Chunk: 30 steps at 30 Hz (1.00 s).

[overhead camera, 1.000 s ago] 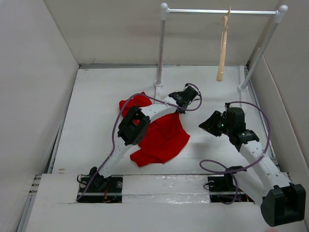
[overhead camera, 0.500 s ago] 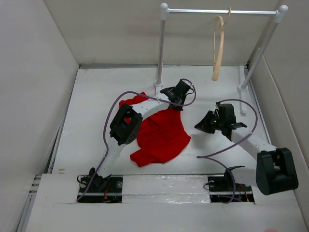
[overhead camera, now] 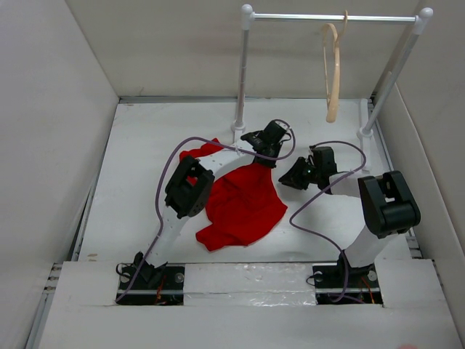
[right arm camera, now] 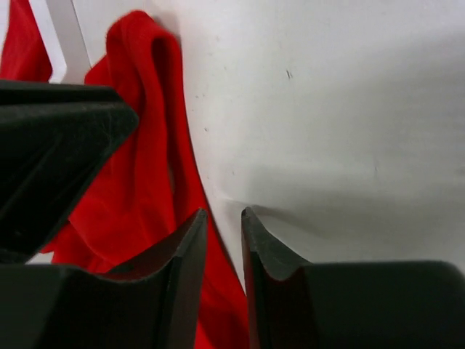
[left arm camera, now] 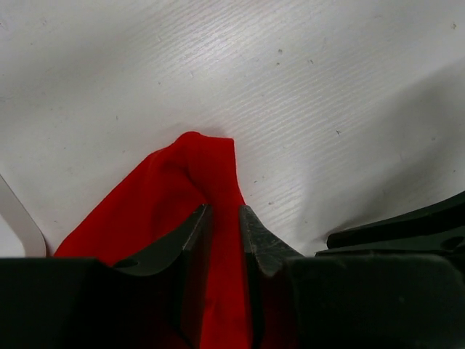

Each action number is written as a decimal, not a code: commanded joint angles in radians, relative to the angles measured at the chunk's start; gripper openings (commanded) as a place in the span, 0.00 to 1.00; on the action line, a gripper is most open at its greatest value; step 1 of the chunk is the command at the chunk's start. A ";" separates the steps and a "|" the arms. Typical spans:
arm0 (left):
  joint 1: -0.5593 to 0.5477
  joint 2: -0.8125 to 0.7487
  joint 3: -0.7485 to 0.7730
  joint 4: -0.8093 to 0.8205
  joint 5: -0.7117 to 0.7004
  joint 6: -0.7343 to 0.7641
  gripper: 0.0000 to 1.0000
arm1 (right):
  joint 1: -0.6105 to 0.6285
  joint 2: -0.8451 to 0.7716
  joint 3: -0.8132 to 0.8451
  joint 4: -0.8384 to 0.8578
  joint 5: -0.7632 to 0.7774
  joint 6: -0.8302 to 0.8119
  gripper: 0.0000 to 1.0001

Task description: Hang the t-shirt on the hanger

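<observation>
Red t-shirt (overhead camera: 243, 207) lies crumpled; pale hanger (overhead camera: 333, 105) hangs beyond, seemingly edge-on.

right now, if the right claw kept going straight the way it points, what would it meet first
Probably the t-shirt: its red edge lies just ahead of the right claw, slightly left of centre. Past that only the table shows; depth is unclear.

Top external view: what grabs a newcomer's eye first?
The red t-shirt, crumpled in the middle of the table, dominates. The left gripper pinches a raised fold at the shirt's far edge. The right gripper sits close beside it at the cloth's edge, jaws nearly together. Behind them, the hanger hangs bare from the white rail.
</observation>
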 commanded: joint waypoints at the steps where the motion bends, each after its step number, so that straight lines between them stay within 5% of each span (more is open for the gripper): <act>1: -0.003 -0.036 -0.009 -0.010 -0.012 0.023 0.19 | 0.014 0.009 0.035 0.092 -0.003 0.038 0.27; 16: -0.013 0.041 0.034 -0.057 0.009 0.069 0.26 | 0.023 -0.030 0.024 0.082 0.011 0.039 0.33; 23: -0.013 0.045 0.034 -0.047 -0.007 0.069 0.04 | 0.023 -0.042 0.018 0.076 0.014 0.039 0.32; 30: -0.013 -0.004 0.014 -0.038 0.003 0.059 0.00 | 0.032 -0.037 0.018 0.073 0.023 0.038 0.33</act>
